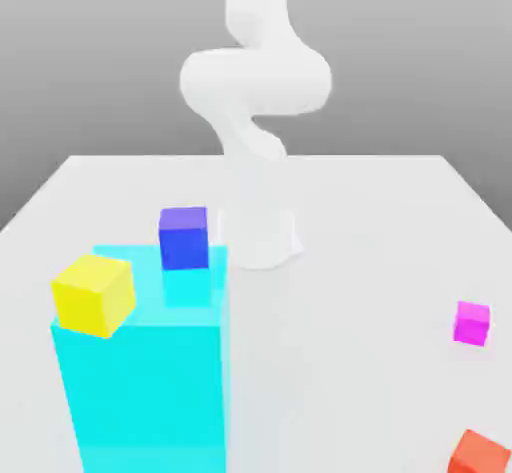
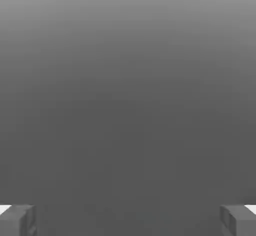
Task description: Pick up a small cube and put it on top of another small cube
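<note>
The small red-orange cube (image 1: pixel 481 454) lies on the white table at the exterior view's lower right, partly cut off by the picture's edge. The other small cube, blue with a violet top (image 1: pixel 183 237), shows at the far edge of the tall cyan block's top; I cannot tell whether it rests on the block or stands behind it. In the hand view my gripper (image 2: pixel 128 220) is open, its two grey fingertips (image 2: pixel 17 220) far apart with nothing between them, facing plain grey background. The white arm (image 1: pixel 255 81) rises at the table's back middle, far from both cubes.
A tall cyan block (image 1: pixel 150 371) fills the exterior view's lower left. A yellow cube (image 1: pixel 93 294) shows at its near left top corner. A smaller magenta cube (image 1: pixel 472 322) lies on the table (image 1: pixel 380 261) at the right, above the red-orange cube.
</note>
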Controlling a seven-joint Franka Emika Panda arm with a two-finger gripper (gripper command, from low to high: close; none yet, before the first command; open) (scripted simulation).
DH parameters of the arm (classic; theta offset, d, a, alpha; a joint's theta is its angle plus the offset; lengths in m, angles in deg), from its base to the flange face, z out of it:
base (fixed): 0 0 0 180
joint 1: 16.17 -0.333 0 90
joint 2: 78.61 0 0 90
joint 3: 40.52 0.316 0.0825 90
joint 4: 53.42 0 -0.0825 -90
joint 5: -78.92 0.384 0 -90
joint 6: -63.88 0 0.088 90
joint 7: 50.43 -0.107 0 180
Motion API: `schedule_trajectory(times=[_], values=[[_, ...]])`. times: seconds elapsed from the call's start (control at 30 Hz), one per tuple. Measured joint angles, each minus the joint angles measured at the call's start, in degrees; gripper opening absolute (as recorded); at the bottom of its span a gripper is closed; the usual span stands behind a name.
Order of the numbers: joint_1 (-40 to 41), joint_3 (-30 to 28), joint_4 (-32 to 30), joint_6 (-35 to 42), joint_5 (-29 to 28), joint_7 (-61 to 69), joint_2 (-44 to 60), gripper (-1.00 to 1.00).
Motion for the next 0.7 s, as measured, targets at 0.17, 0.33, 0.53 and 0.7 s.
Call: schedule_trajectory(times=[0.17, 0.33, 0.53, 0.7], values=[[-2.8, 1.1, 1.1, -2.6, -0.2, 3.7, 10.7, 0.00], [-5.3, 2.4, 2.2, -5.1, -0.4, 7.3, 21.1, 0.00], [-7.8, 4.6, 3.5, -8.1, -1.2, 11.2, 33.6, 0.00], [-10.9, 6.0, 4.5, -10.6, -2.6, 14.0, 44.0, 0.00]])
